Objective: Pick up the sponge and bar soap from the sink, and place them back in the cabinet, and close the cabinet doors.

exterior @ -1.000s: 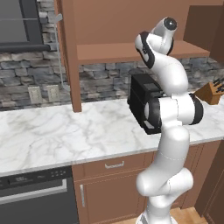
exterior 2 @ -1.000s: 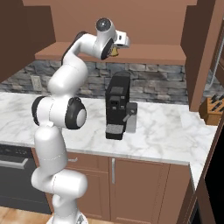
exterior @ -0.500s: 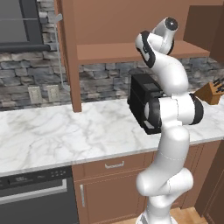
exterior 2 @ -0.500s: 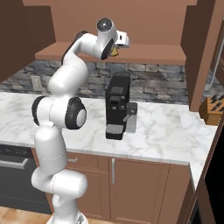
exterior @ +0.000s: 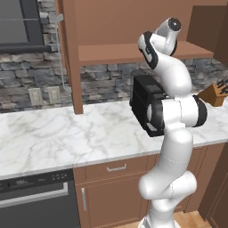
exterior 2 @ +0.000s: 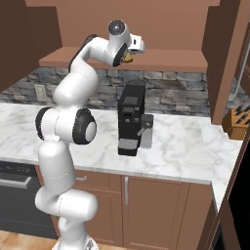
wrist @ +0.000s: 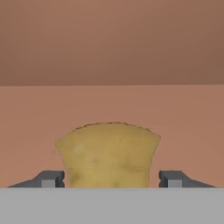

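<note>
- The arm reaches up into the open wall cabinet (exterior: pixel 129 26), with the gripper (exterior 2: pixel 133 50) just above the cabinet's floor board.
- In the hand view the sponge (wrist: pixel 108 155), showing its yellow face, sits between the two dark finger tips (wrist: pixel 51 179), which stand a little off each of its sides; whether the jaws still press it cannot be told.
- The sponge lies on the brown cabinet floor, with the back wall rising behind it.
- In the right base view a small yellow bit of the sponge (exterior 2: pixel 128 57) shows right under the hand.
- The cabinet stands open: one door (exterior: pixel 67 53) with its slim silver handle is swung out at the left of the left base view, the other door (exterior 2: pixel 225 58) at the right of the right base view.
- Below, a black coffee machine (exterior 2: pixel 133 118) stands on the marble counter (exterior: pixel 58 136), and a knife block (exterior 2: pixel 237 121) stands at the counter's far right end.
</note>
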Robot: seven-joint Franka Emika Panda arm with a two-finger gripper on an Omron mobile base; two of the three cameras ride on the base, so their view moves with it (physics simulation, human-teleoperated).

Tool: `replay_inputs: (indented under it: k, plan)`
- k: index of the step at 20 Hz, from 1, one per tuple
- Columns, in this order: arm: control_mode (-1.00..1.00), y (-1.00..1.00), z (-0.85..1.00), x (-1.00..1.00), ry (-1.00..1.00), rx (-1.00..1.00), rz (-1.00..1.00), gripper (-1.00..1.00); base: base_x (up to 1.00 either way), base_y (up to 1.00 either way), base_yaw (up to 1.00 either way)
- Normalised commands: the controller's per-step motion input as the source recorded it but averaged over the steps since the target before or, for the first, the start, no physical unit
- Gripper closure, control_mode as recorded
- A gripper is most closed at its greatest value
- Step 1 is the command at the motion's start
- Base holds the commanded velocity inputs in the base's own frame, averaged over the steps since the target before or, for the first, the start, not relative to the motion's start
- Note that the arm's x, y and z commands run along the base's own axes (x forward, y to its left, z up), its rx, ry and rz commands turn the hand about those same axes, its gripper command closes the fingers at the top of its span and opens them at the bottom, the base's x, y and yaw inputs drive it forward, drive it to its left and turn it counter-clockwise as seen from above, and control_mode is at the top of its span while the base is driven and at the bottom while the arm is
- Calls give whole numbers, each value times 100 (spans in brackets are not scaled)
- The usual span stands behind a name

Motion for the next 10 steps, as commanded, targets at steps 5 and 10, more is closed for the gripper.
replay_inputs:
  k: [5,10]
  plan:
    - [-100,0,0,-4,0,0,0,-100,0,0,0]
    - [-100,0,0,-19,-1,0,0,-100,0,0,0]
